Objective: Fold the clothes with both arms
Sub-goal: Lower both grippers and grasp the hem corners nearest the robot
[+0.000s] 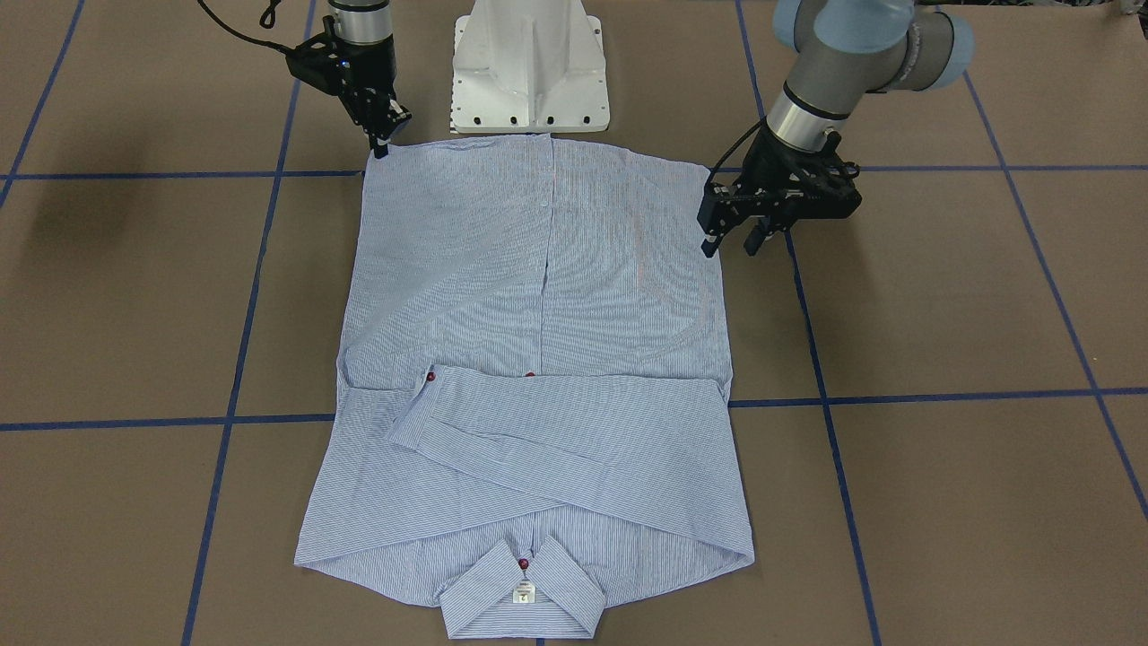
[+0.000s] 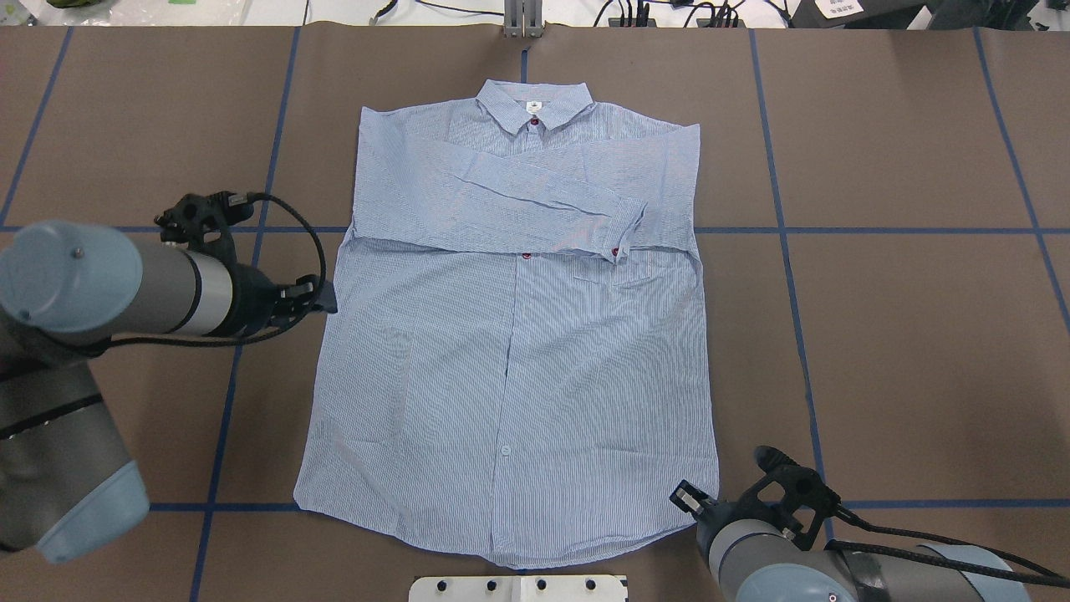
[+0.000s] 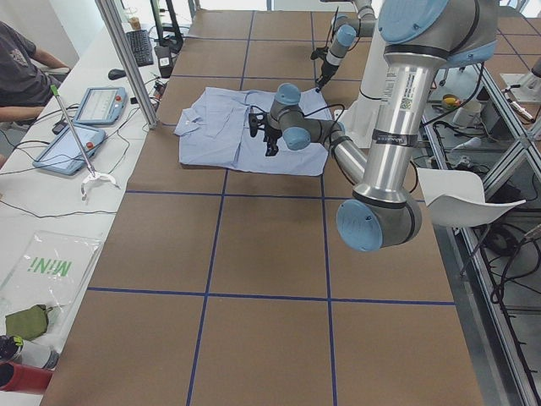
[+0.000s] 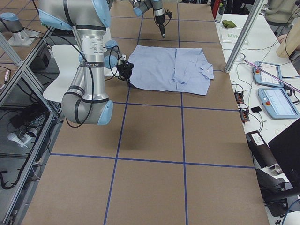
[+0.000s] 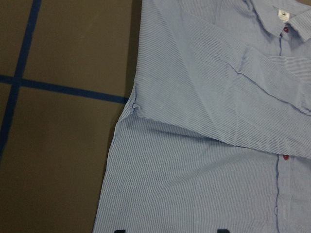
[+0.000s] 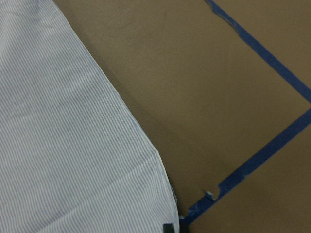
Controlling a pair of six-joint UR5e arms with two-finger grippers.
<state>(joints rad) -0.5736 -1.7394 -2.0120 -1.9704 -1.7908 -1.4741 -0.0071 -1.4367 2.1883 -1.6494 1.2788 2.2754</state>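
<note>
The light blue striped shirt [image 1: 538, 296] lies flat and buttoned, its collar [image 2: 535, 104] at the far side and both sleeves folded across the chest. My left gripper [image 1: 734, 242] hovers open just above the shirt's side edge at mid-body [image 2: 334, 334]. Its two fingertips [image 5: 120, 230] show wide apart over the cloth in the left wrist view. My right gripper [image 1: 381, 145] is at the hem corner nearest the base. In the right wrist view its fingertips [image 6: 167, 227] sit together on that corner's cloth [image 6: 63, 145].
The white pedestal base [image 1: 529, 72] stands just behind the hem. Blue tape lines [image 1: 942, 395] cross the brown table on all sides of the shirt. Tablets [image 3: 84, 127] and a seated person [image 3: 21, 63] are at the far table edge.
</note>
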